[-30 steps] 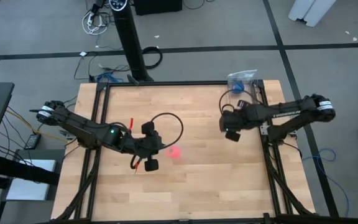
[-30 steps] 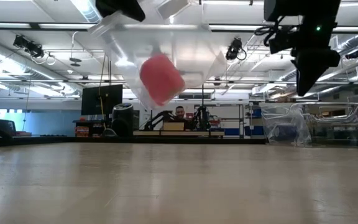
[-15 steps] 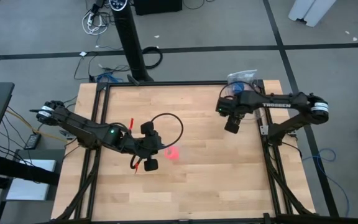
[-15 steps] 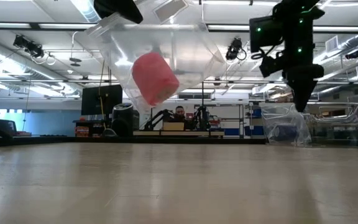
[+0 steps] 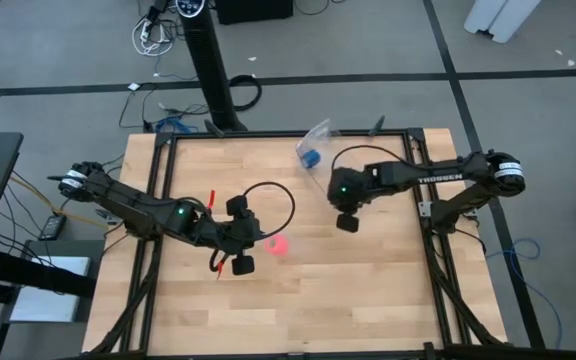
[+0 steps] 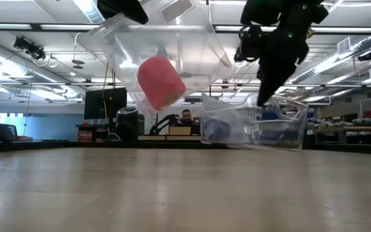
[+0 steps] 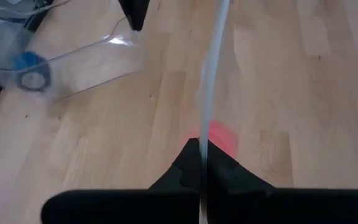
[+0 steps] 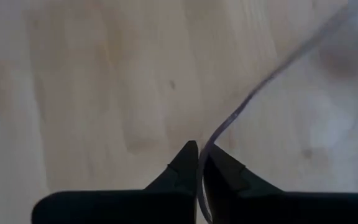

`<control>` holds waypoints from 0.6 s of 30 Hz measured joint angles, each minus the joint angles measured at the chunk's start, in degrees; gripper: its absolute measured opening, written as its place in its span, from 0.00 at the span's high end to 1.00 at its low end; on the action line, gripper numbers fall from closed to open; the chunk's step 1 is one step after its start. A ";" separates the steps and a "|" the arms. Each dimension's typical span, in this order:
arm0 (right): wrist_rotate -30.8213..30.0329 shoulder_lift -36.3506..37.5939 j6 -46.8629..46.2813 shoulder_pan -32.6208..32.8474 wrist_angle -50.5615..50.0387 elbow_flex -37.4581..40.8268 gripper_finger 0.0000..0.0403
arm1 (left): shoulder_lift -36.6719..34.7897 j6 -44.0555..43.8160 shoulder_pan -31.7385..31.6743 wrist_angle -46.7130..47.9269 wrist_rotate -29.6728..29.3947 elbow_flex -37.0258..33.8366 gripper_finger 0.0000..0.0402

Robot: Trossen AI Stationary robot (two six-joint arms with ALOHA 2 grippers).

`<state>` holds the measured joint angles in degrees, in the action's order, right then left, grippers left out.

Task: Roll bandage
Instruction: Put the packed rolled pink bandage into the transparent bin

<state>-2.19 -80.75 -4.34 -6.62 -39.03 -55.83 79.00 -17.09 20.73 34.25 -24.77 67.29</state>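
The bandage (image 6: 161, 82) is a pink roll lying inside a clear plastic container (image 6: 192, 51), which hangs tilted well above the table. My left gripper (image 5: 258, 238) is shut on that container at the table's left middle. The roll shows through the container's wall as a pink spot (image 5: 280, 245). My right gripper (image 5: 348, 222), right of centre and pointing steeply down, is shut on a second clear plastic container (image 5: 313, 152) with a blue thing inside. My left gripper pinches a thin clear wall of the container (image 7: 205, 124) edge-on between its two fingers, slanting down from the table's left. The container is lifted clear and tilted, with the roll resting in it. My right gripper pinches a thin edge of the second container (image 8: 211, 140) between its fingertips, from above. That container hangs below and beside the fingers; whether its lower edge touches the table I cannot tell.
A black cable loop (image 5: 273, 200) arcs over the table by the left gripper. Metal frame rails (image 5: 423, 215) run along the table's sides and far edge. Bare wood (image 5: 298, 310) fills the near half of the table.
My right gripper has swung from the far right corner toward the table's middle, tipped further downward and shut on the second plastic container. That container has come along from that corner to the far middle of the table. The roll has shifted slightly inside the other container.
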 joint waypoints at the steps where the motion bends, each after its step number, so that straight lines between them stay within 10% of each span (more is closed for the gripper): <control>1: 0.11 0.00 -0.35 0.86 1.82 0.00 0.96 | 0.00 -0.04 0.00 -0.01 0.00 0.00 0.99; 18: -0.18 -0.58 -5.01 7.06 7.97 -2.44 0.66 | 0.04 -1.42 -2.11 -3.98 -5.12 0.00 0.99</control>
<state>-2.37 -81.33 -9.34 0.44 -31.06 -58.27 79.05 -18.51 18.62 30.27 -29.89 67.29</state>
